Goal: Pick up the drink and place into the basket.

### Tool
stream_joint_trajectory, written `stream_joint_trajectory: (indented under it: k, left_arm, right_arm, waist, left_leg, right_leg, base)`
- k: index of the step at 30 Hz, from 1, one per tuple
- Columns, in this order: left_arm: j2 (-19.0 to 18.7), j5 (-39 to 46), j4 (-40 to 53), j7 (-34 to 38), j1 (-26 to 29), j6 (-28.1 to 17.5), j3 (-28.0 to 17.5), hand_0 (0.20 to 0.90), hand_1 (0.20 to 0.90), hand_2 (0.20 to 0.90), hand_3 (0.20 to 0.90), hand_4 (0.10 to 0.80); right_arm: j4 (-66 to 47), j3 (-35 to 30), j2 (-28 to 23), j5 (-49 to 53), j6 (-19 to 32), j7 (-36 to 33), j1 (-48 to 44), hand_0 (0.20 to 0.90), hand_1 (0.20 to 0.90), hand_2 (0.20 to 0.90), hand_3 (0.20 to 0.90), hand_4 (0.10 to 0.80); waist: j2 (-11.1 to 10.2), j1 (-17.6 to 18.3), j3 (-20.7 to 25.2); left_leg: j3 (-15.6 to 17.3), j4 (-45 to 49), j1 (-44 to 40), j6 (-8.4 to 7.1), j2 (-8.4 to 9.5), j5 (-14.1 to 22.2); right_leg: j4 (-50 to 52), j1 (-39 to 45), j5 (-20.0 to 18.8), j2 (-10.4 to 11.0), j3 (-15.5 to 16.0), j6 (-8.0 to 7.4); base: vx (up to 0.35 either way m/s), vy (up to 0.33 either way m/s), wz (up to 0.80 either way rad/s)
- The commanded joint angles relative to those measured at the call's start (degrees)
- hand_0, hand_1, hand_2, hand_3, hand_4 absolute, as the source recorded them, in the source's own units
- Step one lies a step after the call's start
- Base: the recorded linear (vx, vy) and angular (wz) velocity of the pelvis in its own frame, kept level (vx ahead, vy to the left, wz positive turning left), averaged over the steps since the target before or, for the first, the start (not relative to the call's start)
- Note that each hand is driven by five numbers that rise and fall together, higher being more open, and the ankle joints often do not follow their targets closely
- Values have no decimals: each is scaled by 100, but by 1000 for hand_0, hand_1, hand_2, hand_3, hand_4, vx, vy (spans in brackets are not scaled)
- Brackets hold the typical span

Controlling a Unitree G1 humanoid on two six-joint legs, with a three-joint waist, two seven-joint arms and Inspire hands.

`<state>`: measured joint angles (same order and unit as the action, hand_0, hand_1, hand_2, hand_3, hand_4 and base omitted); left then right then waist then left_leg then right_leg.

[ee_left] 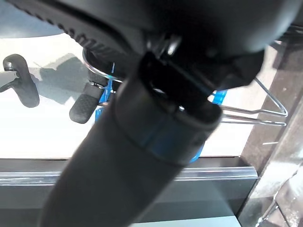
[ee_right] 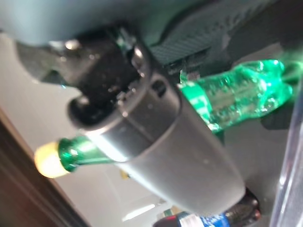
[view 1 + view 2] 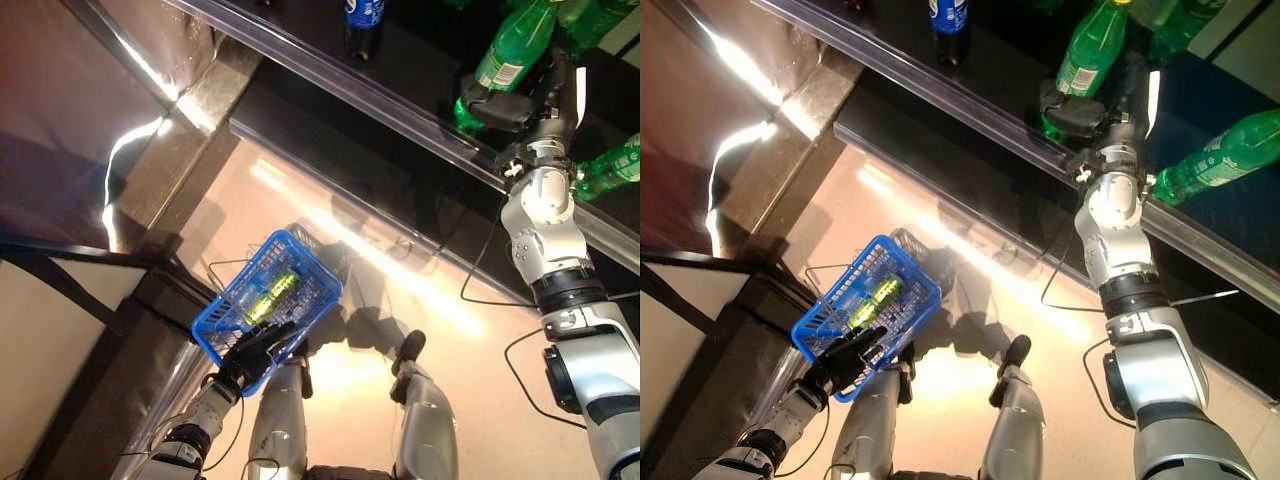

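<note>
Up along the top of the head views runs a dark shelf (image 3: 400, 70) with a pale metal front rail, slanting from upper middle down to the right edge. Below it a glossy pale floor (image 3: 440, 330) fills the centre, and a dark counter with a cream panel (image 3: 50, 340) sits in the lower left.

At lower centre-left hangs a blue basket (image 3: 225, 325), mesh-walled, with wire handles; two green drinks in the basket (image 3: 272, 295) lie end to end on its bottom. The left hand (image 3: 255, 352) is at the basket's near rim, dark fingers reaching over the edge and against the mesh; its wrist view is mostly blocked by the hand's own bulk, so whether the fingers curl round the rim or a handle cannot be told.

On the shelf at upper right, the right hand (image 3: 1080, 112) is open round a green bottle (image 3: 1092, 48), not yet holding it; the wrist view shows the bottle's yellow cap poking out one side of the hand and its ribbed base out the other. Another green bottle (image 3: 1230, 150) lies just right of that wrist. A blue-labelled dark bottle (image 3: 947, 18) stands at the top edge, left of the hand.
</note>
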<state>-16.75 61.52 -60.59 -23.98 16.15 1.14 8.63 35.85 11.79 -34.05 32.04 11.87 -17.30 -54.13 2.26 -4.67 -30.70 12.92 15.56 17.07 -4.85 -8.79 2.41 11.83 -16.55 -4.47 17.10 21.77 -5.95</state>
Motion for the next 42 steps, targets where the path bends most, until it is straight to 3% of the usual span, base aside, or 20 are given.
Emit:
stream_joint_trajectory:
  k: [1, 10, 11, 26, 42]
  left_arm:
    - [-192, -82, 419, -470, -394, 16, 500, 300, 300, 300, 200, 100]
    - [-239, -118, 452, -478, -398, 47, 575, 300, 300, 300, 200, 100]
    - [-248, -107, 455, -478, -398, 51, 586, 300, 300, 300, 200, 100]
    - [-275, -116, 436, -481, -354, 83, 634, 300, 300, 300, 200, 100]
    - [-286, -150, 460, -525, -434, 40, 603, 300, 300, 300, 200, 100]
  right_arm:
    - [-21, 222, -569, 168, 403, 154, -1168, 900, 900, 900, 900, 800]
    - [505, 417, -601, 388, 325, 270, -1561, 900, 900, 900, 900, 800]
    - [531, 451, -603, 391, 332, 267, -1590, 300, 300, 300, 200, 100]
    - [805, 479, -577, 427, 345, 229, -1693, 300, 300, 300, 200, 100]
    - [301, 454, -524, 147, 509, 335, -1479, 300, 300, 300, 200, 100]
  waist:
    - [98, -150, 225]
    - [122, -240, 227]
    - [125, -244, 229]
    - [159, -267, 184]
    - [113, -211, 222]
  left_leg:
    - [-22, -25, 1, -7, -97, -183]
    - [-96, 11, 35, 0, -79, -159]
    - [-95, 5, 35, 4, -77, -158]
    - [-120, 79, 81, 15, -73, -128]
    - [-38, -146, -107, -8, -70, -198]
  right_leg:
    - [208, 80, 197, 254, -208, -284]
    - [212, 79, 190, 279, -197, -288]
    - [216, 74, 196, 279, -198, -293]
    - [259, 52, 178, 326, -198, -292]
    - [34, 209, 103, 246, -219, -318]
  base:
    - [4, -9, 4]
    - [1, -2, 0]
    - [0, 0, 0]
    - [0, 0, 0]
    - [2, 0, 0]
